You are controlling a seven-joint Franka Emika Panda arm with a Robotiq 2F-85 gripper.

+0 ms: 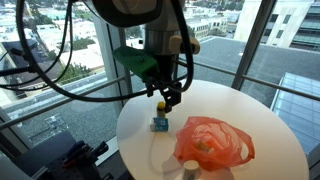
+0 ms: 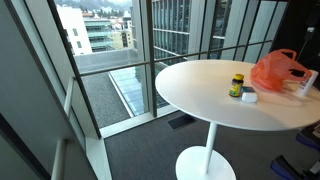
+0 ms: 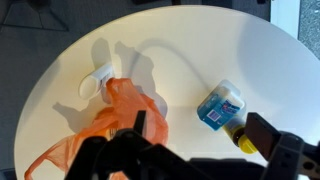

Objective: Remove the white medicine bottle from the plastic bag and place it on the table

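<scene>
An orange plastic bag (image 1: pixel 212 142) lies crumpled on the round white table (image 1: pixel 250 110); it also shows in the other exterior view (image 2: pixel 278 70) and the wrist view (image 3: pixel 122 112). A white medicine bottle (image 3: pixel 94 82) stands on the table just outside the bag, touching its edge, and is seen in both exterior views (image 1: pixel 188 170) (image 2: pixel 303 86). My gripper (image 1: pixel 166 97) hangs open and empty above the table, away from the bag. In the wrist view the gripper (image 3: pixel 205 135) has its fingers either side of the blue-and-white box and the small yellow-capped bottle.
A small bottle with a yellow cap (image 3: pixel 243 136) (image 2: pixel 236 85) and a blue-and-white box (image 3: pixel 220 105) (image 1: pixel 158 125) sit together near my gripper. The table stands beside floor-to-ceiling windows with a rail (image 2: pixel 120 70).
</scene>
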